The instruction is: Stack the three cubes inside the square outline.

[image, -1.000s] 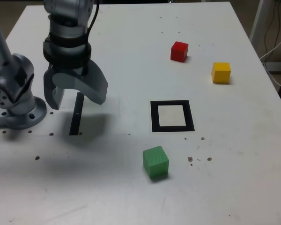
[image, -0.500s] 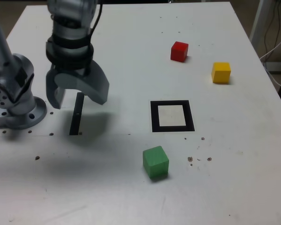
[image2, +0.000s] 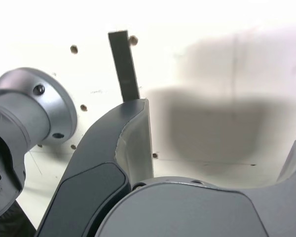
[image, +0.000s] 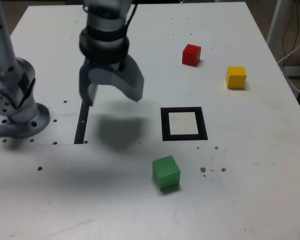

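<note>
Nothing is stacked yet. The thick black square outline [image: 184, 123] is empty. The small red cube [image: 191, 54], yellow cube [image: 236, 77] and green cube [image: 166, 173] sit apart on the white tabletop [image: 250, 165]. The grey pincer [image: 111, 90] hangs wide open, holding nothing.

Grey metal robot arm rising from a round silver base [image: 20, 117] at the exterior view's left. Wrist with black bands pointing straight down, carrying a grey two-fingered hand [image: 111, 95]. Jaws spread wide, nothing between them. Hanging in the air above the desk, clear of its surface, casting a soft shadow below. In the wrist view, one dark curved finger [image2: 123, 148] in the foreground, the other just showing at the frame's edge.
</note>
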Tool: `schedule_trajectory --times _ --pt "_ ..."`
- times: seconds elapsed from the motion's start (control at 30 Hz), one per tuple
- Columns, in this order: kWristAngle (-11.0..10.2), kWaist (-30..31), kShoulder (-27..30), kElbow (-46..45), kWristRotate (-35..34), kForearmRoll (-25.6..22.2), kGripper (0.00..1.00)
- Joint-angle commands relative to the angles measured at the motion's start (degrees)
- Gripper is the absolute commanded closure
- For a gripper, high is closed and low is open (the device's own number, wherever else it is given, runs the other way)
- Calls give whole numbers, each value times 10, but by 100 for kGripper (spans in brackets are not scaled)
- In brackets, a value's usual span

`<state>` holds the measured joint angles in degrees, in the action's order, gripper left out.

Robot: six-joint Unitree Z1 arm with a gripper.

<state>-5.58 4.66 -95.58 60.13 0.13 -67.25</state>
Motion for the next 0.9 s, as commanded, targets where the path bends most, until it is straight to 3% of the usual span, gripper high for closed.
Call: schedule_trajectory --times 0.0,0.87 --pt "-5 -11 -10 15 14 -7 0" --pt "-37 -198 -106 170 232 -34 0"
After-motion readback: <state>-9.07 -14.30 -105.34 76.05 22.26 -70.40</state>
